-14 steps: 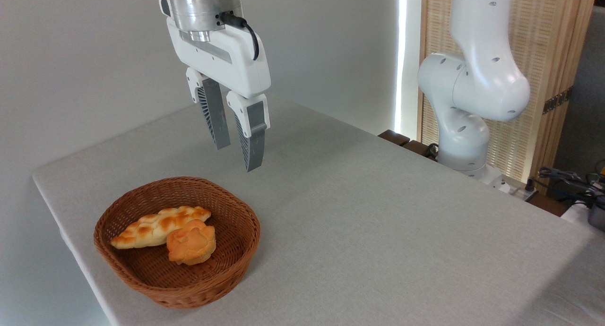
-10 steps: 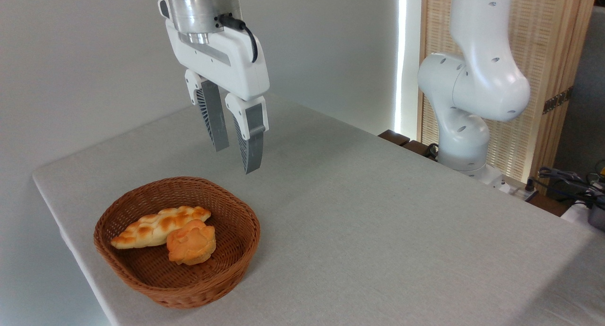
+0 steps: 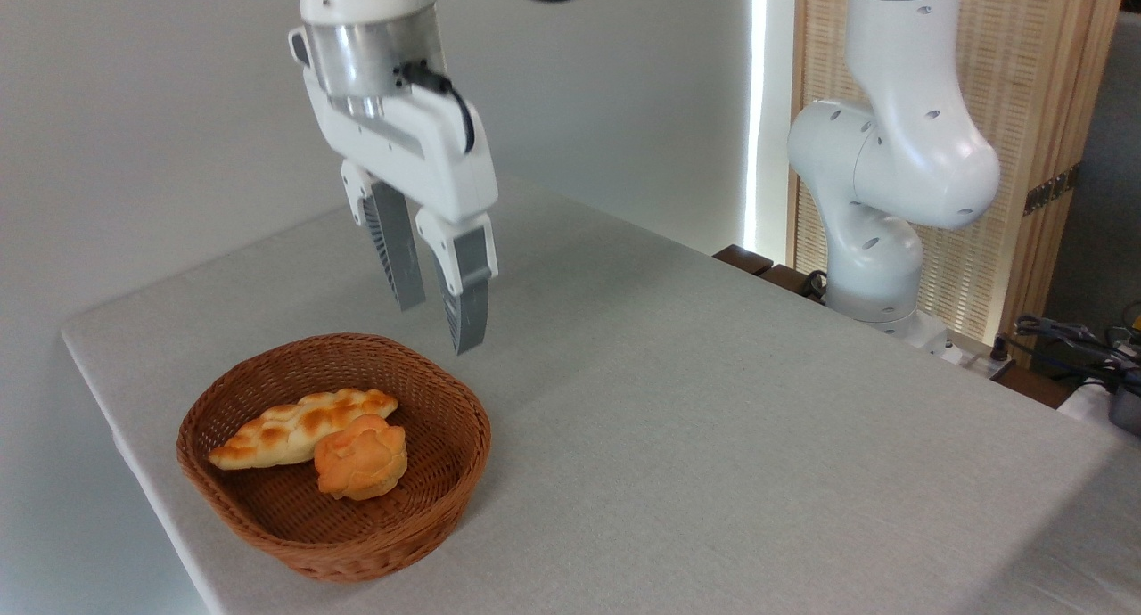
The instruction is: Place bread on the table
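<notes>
- Lumpy, knotted orange bread (image 3: 361, 457) inside a round brown woven wicker basket (image 3: 267, 510), touching a longer pale golden braided loaf (image 3: 299, 427).
- White end effector (image 3: 438, 323) above the basket's far rim, ribbed grey fingers (image 3: 465, 301) wide apart, holding nothing.
- Basket near the left corner of a matte, cloth-like light grey counter (image 3: 713, 437).
- Glossy white arm base (image 3: 878, 241) at the far edge.

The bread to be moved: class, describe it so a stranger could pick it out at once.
On the grey table stands a brown wicker basket holding two pieces. The bread is the small round orange bun nearer the camera, lumpy on top, touching the longer pale braided loaf.
</notes>
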Controlling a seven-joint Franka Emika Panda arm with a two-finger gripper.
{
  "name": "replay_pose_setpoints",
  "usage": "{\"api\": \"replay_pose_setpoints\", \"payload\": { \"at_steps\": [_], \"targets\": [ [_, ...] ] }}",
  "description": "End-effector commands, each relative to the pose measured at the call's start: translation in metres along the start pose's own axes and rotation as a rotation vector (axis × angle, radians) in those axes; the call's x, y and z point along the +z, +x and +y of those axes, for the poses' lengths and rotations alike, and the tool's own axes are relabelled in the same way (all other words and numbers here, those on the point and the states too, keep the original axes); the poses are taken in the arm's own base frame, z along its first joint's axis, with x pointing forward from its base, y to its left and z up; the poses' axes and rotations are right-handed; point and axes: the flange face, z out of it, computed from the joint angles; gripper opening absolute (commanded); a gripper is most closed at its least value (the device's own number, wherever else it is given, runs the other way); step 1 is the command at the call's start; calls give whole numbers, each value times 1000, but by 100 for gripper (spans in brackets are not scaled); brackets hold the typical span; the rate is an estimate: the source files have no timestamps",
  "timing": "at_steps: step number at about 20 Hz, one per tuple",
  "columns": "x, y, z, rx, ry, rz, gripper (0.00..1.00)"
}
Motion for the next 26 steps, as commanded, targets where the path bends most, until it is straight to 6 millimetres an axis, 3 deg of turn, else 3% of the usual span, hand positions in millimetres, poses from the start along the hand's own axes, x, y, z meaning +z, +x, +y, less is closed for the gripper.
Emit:
{"api": "replay_pose_setpoints", "payload": {
  "at_steps": [1, 10, 16, 26],
  "targets": [
    [28, 10, -4, 5, -3, -32, 100],
    [76, 34, -13, 24, 88, 75, 100],
    [100, 61, 2, 71, 92, 94, 100],
    [130, 76, 12, 102, 79, 88, 100]
  ]
}}
